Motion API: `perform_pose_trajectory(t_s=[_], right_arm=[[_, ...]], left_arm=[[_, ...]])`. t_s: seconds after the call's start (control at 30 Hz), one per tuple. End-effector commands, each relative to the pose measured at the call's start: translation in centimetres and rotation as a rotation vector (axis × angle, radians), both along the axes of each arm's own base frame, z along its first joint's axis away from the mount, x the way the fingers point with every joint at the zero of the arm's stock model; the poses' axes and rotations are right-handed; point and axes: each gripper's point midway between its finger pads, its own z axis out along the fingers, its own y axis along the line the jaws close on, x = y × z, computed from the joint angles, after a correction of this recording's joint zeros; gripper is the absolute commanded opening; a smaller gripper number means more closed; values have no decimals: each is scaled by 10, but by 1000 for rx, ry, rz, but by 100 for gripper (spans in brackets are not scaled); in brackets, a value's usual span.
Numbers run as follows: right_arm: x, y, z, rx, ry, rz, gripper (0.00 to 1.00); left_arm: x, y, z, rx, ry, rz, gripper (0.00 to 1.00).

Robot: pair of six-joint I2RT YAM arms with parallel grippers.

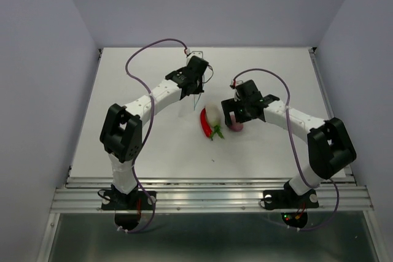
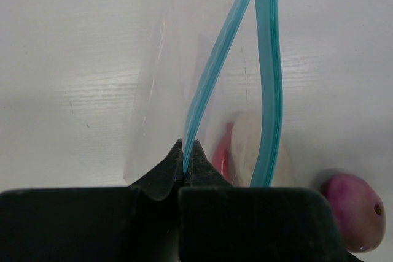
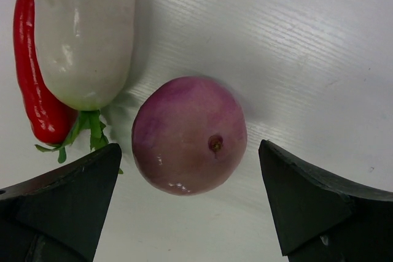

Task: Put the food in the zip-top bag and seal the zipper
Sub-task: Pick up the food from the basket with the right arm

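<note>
A white table [image 1: 153, 151] (faintly wood-grained) stands between lilac walls [image 1: 37, 59], a ribbed metal rail [image 1: 209, 197] along its near edge.

Top view: the zip-top bag [image 1: 195, 101] is barely a faint sheen at centre frame, and the purplish ball [image 1: 238, 129] is half tucked under the right gripper [image 1: 233, 119]. Left wrist: the zipper [image 2: 268, 78] runs off the upper edge, while the chili [image 2: 222, 151] and white vegetable [image 2: 245, 145] blur behind plastic. Right wrist: both are cut off at upper left.

Chili [image 1: 204, 123] against the left of the egg-shaped vegetable [image 1: 213, 113], ball [image 1: 236, 127] just right, zip-top bag [image 2: 166, 59] just behind.
</note>
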Motion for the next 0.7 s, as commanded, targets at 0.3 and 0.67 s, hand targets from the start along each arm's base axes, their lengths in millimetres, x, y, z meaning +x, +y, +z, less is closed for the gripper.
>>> perform_pose_trajectory(t_s=[0.3, 0.67], right_arm=[[5, -3, -18, -53, 14, -7, 96], [9, -3, -22, -57, 15, -23, 76]], left_arm=[[2, 6, 23, -7, -34, 21, 0], [2, 4, 18, -7, -22, 12, 0]])
